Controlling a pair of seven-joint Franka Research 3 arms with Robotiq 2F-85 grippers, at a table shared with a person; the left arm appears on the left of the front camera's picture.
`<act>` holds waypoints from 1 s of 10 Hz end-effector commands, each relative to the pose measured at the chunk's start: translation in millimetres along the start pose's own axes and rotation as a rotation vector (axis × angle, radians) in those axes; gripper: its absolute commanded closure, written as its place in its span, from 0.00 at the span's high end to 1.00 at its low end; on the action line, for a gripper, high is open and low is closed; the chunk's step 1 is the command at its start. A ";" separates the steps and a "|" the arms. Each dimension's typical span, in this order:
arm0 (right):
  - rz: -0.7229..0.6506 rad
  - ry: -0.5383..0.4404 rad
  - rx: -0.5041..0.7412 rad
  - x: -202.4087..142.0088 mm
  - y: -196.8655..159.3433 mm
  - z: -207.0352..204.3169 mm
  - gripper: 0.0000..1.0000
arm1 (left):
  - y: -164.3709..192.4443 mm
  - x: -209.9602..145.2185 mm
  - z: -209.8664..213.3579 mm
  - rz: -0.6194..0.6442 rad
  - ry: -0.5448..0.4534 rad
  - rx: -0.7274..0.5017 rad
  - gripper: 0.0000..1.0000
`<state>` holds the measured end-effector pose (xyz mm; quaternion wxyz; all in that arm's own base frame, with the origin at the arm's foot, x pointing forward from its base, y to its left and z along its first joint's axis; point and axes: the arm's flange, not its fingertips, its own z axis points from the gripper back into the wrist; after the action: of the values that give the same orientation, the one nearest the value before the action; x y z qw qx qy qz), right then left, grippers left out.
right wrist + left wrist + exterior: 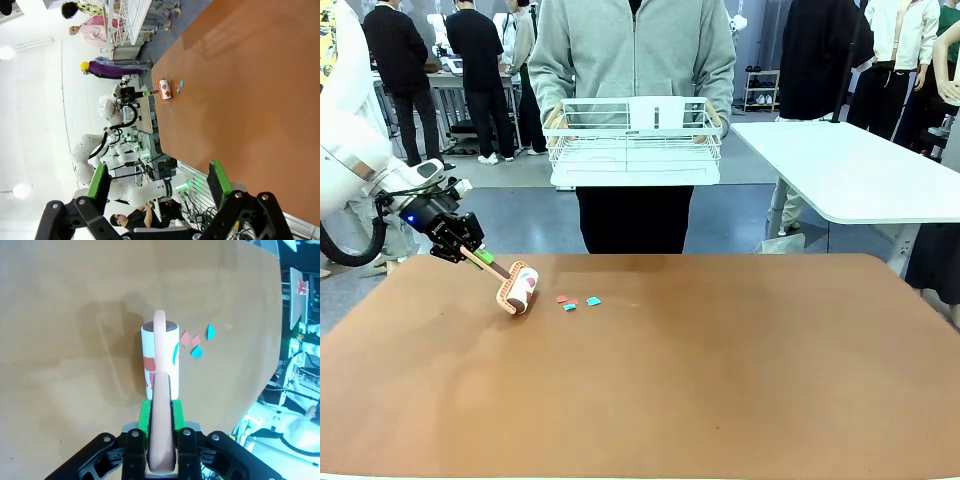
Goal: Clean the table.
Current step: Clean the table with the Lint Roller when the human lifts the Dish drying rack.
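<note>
Now, tabletop (pixel 720 380): smooth reddish-brown matte, thin pale edge; red and cyan paper scraps (pixel 578 301) left of centre.
Left claw (pixel 470 252): clamped on peach-handled white lint roller (pixel 518 288).
Right claw (pixel 159 172): wide, empty.

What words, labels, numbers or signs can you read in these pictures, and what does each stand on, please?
Nothing can be read as text.
The white card on the wire basket: small dark mark, too small to read.
The pale panel at the left wrist view's right edge: red marks, too blurred to read.
The lint roller: coloured scraps only, no lettering visible.
</note>
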<state>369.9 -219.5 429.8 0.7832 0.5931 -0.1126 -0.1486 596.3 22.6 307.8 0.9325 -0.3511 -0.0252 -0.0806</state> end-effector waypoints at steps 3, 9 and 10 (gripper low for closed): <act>0.006 -0.002 0.011 -1.4 4.1 1.6 1.00 | 5.5 12.7 -6.7 -0.001 -0.009 -0.013 0.21; 0.006 -0.002 0.011 -1.4 4.1 1.6 1.00 | 7.8 33.4 -24.4 -0.014 0.008 -0.023 0.21; 0.006 -0.002 0.011 -1.4 4.1 1.6 1.00 | 8.1 36.8 -27.0 -0.015 0.015 -0.021 0.21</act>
<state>369.9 -219.5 429.8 0.7832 0.5931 -0.1126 -0.1486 618.0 5.7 294.2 0.9249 -0.3674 -0.0092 -0.0973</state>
